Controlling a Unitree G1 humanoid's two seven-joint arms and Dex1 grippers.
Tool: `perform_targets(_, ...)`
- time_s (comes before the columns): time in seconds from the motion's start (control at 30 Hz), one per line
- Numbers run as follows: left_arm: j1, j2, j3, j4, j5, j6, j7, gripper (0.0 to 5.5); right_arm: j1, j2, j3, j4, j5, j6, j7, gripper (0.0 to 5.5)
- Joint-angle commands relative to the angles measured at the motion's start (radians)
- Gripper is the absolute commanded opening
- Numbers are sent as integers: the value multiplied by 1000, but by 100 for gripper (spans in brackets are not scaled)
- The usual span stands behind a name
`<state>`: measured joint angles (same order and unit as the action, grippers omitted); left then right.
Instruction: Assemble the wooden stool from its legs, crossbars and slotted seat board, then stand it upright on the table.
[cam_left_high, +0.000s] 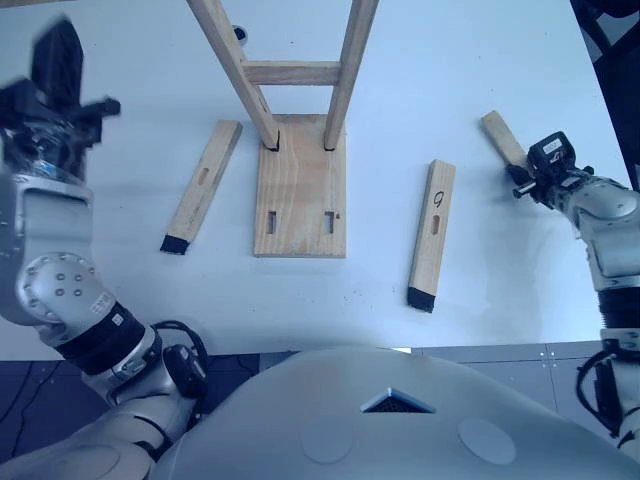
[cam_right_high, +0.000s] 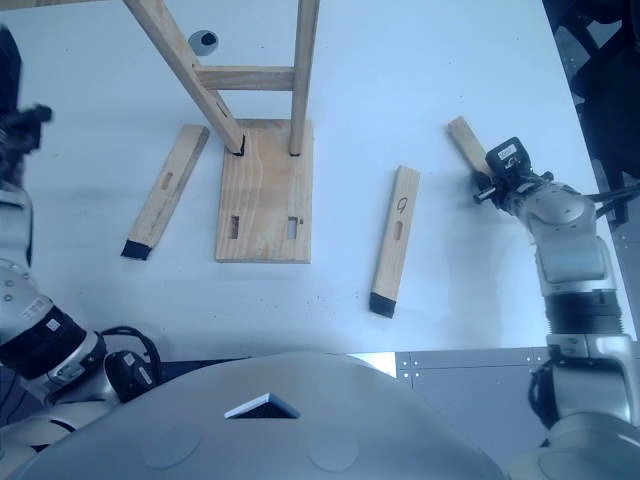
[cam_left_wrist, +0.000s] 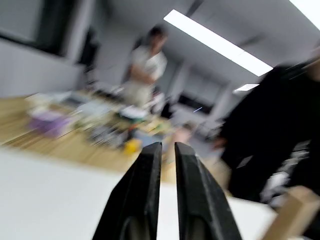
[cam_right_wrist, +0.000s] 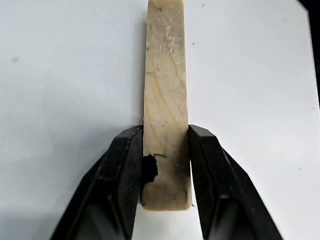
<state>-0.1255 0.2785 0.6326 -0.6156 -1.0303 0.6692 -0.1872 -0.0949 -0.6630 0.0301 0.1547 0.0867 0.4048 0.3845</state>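
The slotted seat board (cam_left_high: 300, 195) lies flat mid-table. Two legs (cam_left_high: 232, 70) stand in its far slots, joined by a crossbar (cam_left_high: 292, 72); its two near slots are empty. One loose leg (cam_left_high: 203, 186) lies left of the board, another (cam_left_high: 432, 236) to its right. At the far right, my right gripper (cam_right_wrist: 165, 132) is shut on one end of a short crossbar (cam_right_wrist: 165, 75) that rests on the table (cam_left_high: 470, 290). Raised above the table's left side, my left gripper (cam_left_wrist: 167, 147) has its fingers together and holds nothing.
A small dark round object (cam_right_high: 203, 40) sits on the table behind the standing legs. The table's right edge (cam_left_high: 605, 90) runs close to the held crossbar. Bare white surface lies in front of the board and loose legs.
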Motion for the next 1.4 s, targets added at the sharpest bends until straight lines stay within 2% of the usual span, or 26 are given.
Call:
perform_targets(0.03,-150,57,-80,-29,-281,22,39,101,-279,170,-71,-231,130,-100,-34,130)
perform_targets(0.13,-317,71,-224,42,-288,51,55,142,-422,269,-18,-378,179,-142,-3,130)
perform_targets(0.23,-443,98,-331,129,-256,81,34,185,-454,333,21,-473,198,-134,-17,130)
perform_targets(0.4,-531,148,-379,263,-260,131,-1,271,-381,406,107,-561,173,-144,-37,130)
perform_targets(0.73,-600,129,-406,373,-272,155,-24,273,-348,433,179,-481,81,-208,-27,130)
perform_targets(1.23,-561,93,-395,466,-174,127,-121,44,-386,398,179,-429,51,-325,80,130)
perform_targets(1.33,-547,86,-394,461,-160,118,-126,37,-388,400,186,-429,64,-302,109,130)
perform_targets(1.4,-531,86,-389,453,-150,112,-127,37,-387,407,189,-429,84,-265,119,170)
